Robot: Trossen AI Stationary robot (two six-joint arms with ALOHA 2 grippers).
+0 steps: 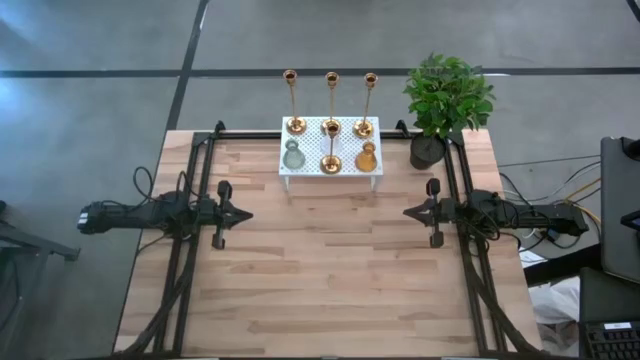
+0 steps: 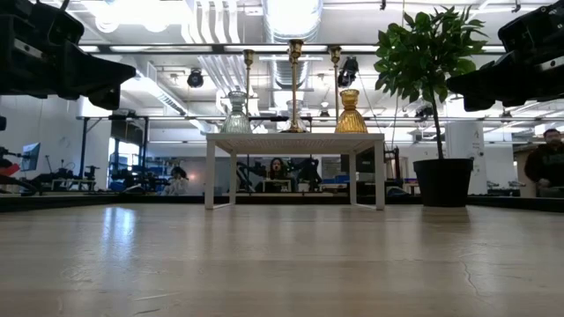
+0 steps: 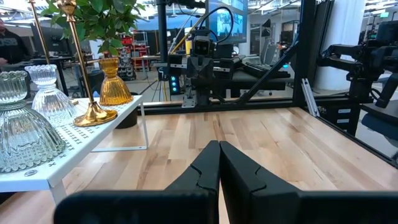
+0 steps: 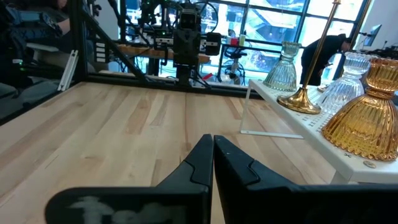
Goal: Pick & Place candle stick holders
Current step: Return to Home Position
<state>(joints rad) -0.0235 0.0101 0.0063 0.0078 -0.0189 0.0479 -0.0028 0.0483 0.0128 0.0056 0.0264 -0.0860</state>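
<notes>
Four gold candle stick holders stand upright on their round bases on a white perforated stand (image 1: 312, 172) at the table's far middle. Three are in the back row (image 1: 293, 100) (image 1: 331, 95) (image 1: 368, 100), and one (image 1: 331, 150) is at the front centre. In the low view the front one (image 2: 295, 79) stands tallest. My left gripper (image 1: 245, 213) is shut and empty over the table's left part; its wrist view shows the tips (image 3: 219, 148) and the front holder (image 3: 87, 93). My right gripper (image 1: 408, 212) is shut and empty on the right (image 4: 211, 142), and its wrist view also shows that holder (image 4: 308, 81).
A clear glass holder (image 1: 293, 155) and an amber glass holder (image 1: 366, 157) share the stand's front row, and another clear one sits behind the front candlestick. A potted plant (image 1: 445, 100) stands at the far right corner. Bare wood lies between the two grippers and toward the near edge.
</notes>
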